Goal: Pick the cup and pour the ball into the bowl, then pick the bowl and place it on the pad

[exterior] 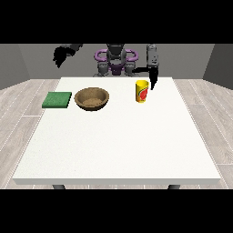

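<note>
A yellow cup (142,91) with a red mark stands upright on the white table (118,136), right of centre at the back. No ball is visible. A brown bowl (92,98) sits left of the cup, with a flat green pad (57,99) further left near the table's edge. The hand at the view's right (153,80) hangs just behind and to the right of the cup, fingers pointing straight down, not holding it. The hand at the view's left (60,55) is raised in the air beyond the table's back left corner, fingers drooping and holding nothing.
The robot's torso (116,61) stands behind the table's far edge. Grey plank floor surrounds the table.
</note>
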{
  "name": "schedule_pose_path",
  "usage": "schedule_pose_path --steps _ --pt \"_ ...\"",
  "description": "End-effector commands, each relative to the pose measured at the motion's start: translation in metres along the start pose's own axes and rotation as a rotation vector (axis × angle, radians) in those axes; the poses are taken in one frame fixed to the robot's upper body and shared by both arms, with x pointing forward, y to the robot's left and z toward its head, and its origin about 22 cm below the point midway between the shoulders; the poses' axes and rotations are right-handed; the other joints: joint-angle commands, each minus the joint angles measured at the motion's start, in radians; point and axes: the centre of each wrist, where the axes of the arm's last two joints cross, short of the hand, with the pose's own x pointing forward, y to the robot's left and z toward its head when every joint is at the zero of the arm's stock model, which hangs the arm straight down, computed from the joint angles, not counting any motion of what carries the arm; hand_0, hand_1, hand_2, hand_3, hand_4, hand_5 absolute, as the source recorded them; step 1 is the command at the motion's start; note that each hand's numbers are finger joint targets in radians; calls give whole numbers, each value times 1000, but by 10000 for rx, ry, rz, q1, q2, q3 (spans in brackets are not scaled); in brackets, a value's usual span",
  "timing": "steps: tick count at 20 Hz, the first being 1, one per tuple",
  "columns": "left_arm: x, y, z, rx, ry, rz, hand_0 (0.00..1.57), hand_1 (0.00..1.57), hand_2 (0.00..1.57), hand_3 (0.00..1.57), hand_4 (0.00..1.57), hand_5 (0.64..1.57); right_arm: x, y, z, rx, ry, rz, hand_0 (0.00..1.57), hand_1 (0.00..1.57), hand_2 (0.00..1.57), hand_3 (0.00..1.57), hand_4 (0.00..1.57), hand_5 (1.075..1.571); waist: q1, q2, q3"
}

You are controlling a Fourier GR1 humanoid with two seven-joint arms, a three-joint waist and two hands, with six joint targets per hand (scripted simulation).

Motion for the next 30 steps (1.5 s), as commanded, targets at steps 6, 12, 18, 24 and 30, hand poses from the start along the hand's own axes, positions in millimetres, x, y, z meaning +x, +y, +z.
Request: schedule_pose_path --steps 6,12,18,24,30 --pt "-49 -11 -2 -4 8 13 0 0 0 0 203 1429 -6 -27 -14 33 -116 150 0 0 0 0 669 1562 -111 250 -1" --pt "-72 2 1 118 746 43 0 0 0 0 363 1464 -23 -39 -1 -46 370 51 0 0 0 0 675 1564 -148 -302 -1" --pt "-82 18 3 1070 -142 -2060 1226 1226 1571 1571 1336 1481 29 -37 -23 762 -501 33 0 0 0 140 647 1569 -1106 710 -11" --pt "-83 -12 -3 1124 92 -2449 1286 1286 1571 1571 1391 1447 24 -93 -16 168 -484 -39 0 0 0 149 631 1565 -941 407 5" --pt "-69 -51 -17 129 700 -4819 1289 1289 1571 1571 1411 1446 13 -110 -13 -511 1445 -145 0 0 0 327 639 1565 -406 -1584 19"
